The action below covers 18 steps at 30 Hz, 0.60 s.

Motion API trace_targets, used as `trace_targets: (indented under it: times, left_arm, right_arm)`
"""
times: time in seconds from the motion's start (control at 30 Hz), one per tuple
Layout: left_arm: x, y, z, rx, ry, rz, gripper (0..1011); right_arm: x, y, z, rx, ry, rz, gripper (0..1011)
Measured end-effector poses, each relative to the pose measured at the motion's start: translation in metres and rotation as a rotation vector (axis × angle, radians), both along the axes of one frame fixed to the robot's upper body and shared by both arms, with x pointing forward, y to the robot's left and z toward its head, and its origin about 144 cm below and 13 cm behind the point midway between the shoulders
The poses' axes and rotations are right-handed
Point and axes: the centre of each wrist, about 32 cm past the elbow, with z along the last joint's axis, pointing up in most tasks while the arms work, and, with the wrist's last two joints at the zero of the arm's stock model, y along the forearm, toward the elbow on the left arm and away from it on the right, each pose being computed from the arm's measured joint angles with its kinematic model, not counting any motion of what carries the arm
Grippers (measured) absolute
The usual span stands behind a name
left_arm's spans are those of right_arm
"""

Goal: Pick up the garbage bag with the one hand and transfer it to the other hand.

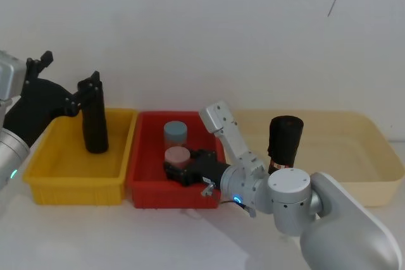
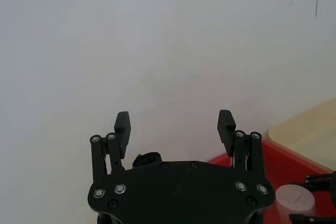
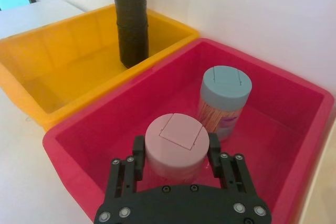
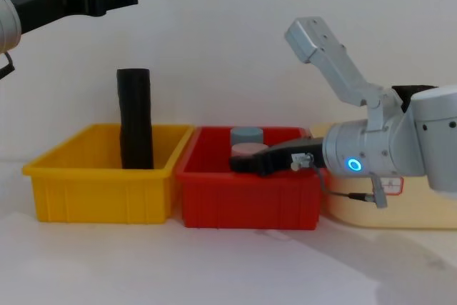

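Two hands misplaced: banded garbage bag (image 1: 284, 141) stands centre-right in the cream bin; left hand (image 1: 69, 86) hovers wide upper-left; right hand (image 3: 176, 157) brackets a pink-lidded jar (image 3: 176, 144); wrong-object grasp likely.

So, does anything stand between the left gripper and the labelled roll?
Yes: the right arm, reaching into the red bin, lies between the left gripper above the yellow bin and the labelled roll in the beige bin.

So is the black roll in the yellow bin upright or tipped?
Upright: the black roll stands on end in the yellow bin, leaning slightly, top above the rim.
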Motion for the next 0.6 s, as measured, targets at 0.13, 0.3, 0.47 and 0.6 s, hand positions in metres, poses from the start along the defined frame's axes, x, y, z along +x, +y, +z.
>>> trace_targets:
  times: [0.13, 0.3, 0.47, 0.6]
  left_arm:
    - [0.000, 0.000, 0.000, 0.000, 0.000, 0.000, 1002]
    - [0.000, 0.000, 0.000, 0.000, 0.000, 0.000, 1002]
    - [0.000, 0.000, 0.000, 0.000, 0.000, 0.000, 1002]
    - [0.000, 0.000, 0.000, 0.000, 0.000, 0.000, 1002]
  right_arm:
    - [0.000, 0.001, 0.001, 0.007, 0.007, 0.002, 663]
    - [0.001, 0.001, 0.003, 0.020, 0.013, 0.004, 664]
    - [-0.001, 0.000, 0.009, 0.043, 0.000, 0.004, 663]
    - [-0.001, -0.003, 0.016, 0.063, -0.015, 0.000, 663]
